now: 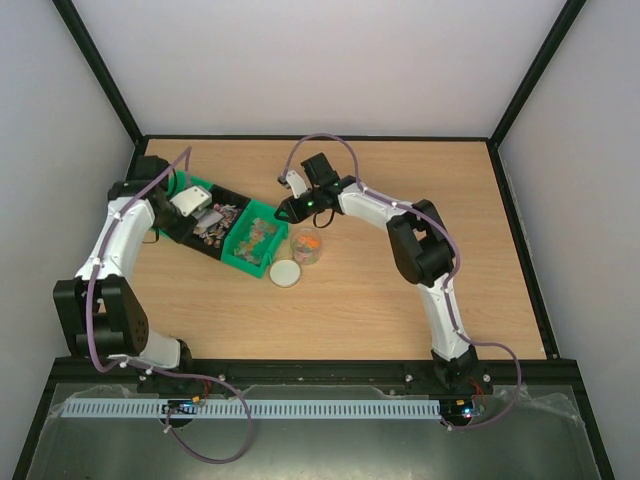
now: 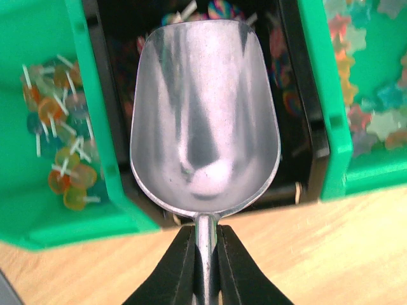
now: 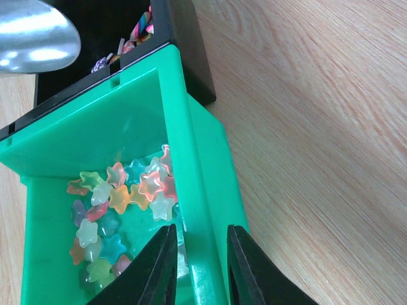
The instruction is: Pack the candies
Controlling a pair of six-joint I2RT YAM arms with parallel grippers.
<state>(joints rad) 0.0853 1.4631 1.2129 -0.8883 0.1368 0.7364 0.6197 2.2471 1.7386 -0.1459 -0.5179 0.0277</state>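
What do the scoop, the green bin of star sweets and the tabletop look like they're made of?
Scoop: shiny metal, judging by mirror-like reflections. Green bin: smooth moulded plastic, probably; even glossy colour. Tabletop: wood or wood-look laminate; grain lines show.

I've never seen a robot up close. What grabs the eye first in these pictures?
The shiny metal scoop, empty, pinched by its handle in the left gripper above a black bin. Next, the pastel star candies in the green bin right of it, whose side wall sits between the fingers of the right gripper. To the right of that bin, on the wooden table, sit a small jar, barely filled, and its whitish lid.
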